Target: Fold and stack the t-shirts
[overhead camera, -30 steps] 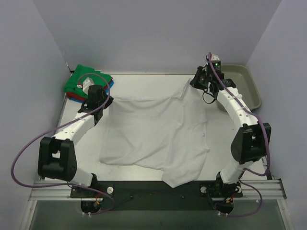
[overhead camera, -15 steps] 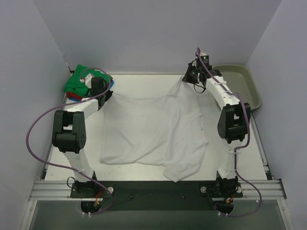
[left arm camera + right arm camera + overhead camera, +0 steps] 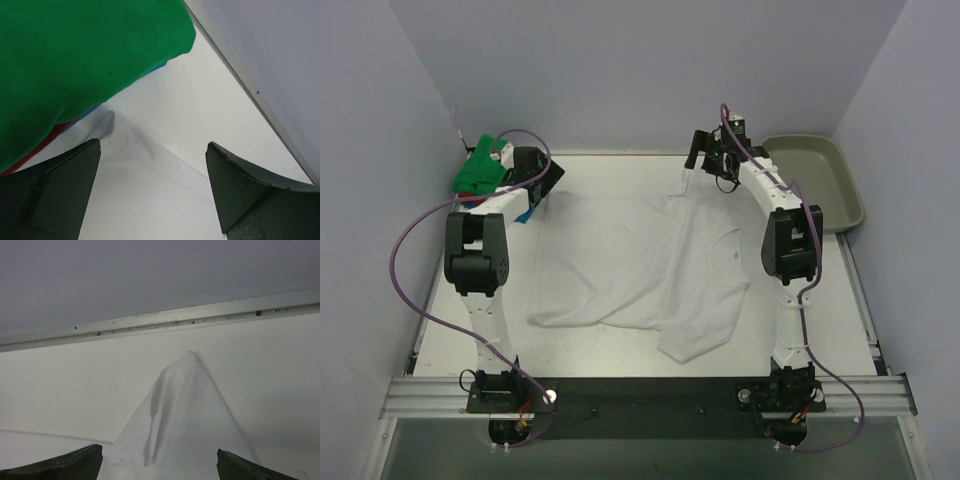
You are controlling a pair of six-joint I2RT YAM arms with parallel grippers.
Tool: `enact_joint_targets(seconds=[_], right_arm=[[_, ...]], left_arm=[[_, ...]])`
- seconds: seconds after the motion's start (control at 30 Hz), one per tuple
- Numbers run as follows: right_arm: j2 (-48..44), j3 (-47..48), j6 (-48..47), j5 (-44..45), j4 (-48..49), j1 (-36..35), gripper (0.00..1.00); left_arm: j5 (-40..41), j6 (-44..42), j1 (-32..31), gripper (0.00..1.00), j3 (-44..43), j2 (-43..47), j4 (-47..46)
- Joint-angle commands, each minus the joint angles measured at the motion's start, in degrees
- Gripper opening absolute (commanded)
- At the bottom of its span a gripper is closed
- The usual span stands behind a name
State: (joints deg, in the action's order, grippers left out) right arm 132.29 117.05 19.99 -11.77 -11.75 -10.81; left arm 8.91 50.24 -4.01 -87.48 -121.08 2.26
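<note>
The white t-shirt [image 3: 630,265] lies spread over the middle of the table, bunched toward its right side. My left gripper [image 3: 546,181] hangs open over its far left corner [image 3: 125,165], nothing between its fingers [image 3: 60,190]. Beside it, in the back left corner, sits the folded stack: a green shirt [image 3: 478,172] [image 3: 75,60] on top, with red [image 3: 30,150] and blue [image 3: 157,66] edges showing below. My right gripper [image 3: 696,158] is open just behind the shirt's far right corner, which stands in a small peak [image 3: 190,400] on the table.
A grey-beige tray [image 3: 840,195] stands at the back right. The back wall and its metal rail [image 3: 165,320] run close behind both grippers. The left wall is next to the folded stack. The black bar [image 3: 640,395] carrying the arm bases runs along the near edge.
Both grippers, shut on the shirt's far corners a second ago, carried them toward the back wall and have opened. The corners now rest on the table.
</note>
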Motion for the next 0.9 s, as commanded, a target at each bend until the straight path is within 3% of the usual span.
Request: enact_joint_targets(seconds=[0.0, 0.17, 0.3, 0.4, 0.53, 0.63, 0.87], right_arm=[[-14.49, -12.07, 1.45, 2.45, 10.67, 0.00, 1.00], [-29.26, -22.72, 2.07, 5.95, 4.38, -3.86, 1.00], [-37.97, -35.54, 1.02, 13.07, -0.54, -10.36, 1.00], [-44.47, -42.76, 3.47, 13.44, -2.40, -12.65, 1.00], [-52.99, -54.97, 5.15, 13.89, -2.05, -14.06, 1.00], [-56.95, -59.21, 6.03, 13.00, -1.70, -15.46, 1.00], [-59.96, -70.89, 10.24, 12.12, 1.90, -18.63, 1.00]], left_arm=[[-0.47, -0.76, -0.47, 0.96, 0.64, 12.58, -3.32], [-2.76, -1.54, -4.67, 0.96, 3.28, 23.58, 6.07], [-3.72, -3.39, -9.25, 0.97, 11.69, 30.71, 11.96], [-6.35, -4.80, -12.85, 0.97, 18.71, 35.28, 14.26], [-16.87, -3.05, -15.41, 0.97, 27.96, 38.02, 8.67], [-19.79, -1.73, -17.95, 0.97, 32.88, 38.81, 2.51], [-25.86, -0.49, -24.72, 0.97, 31.77, 32.59, -7.44]])
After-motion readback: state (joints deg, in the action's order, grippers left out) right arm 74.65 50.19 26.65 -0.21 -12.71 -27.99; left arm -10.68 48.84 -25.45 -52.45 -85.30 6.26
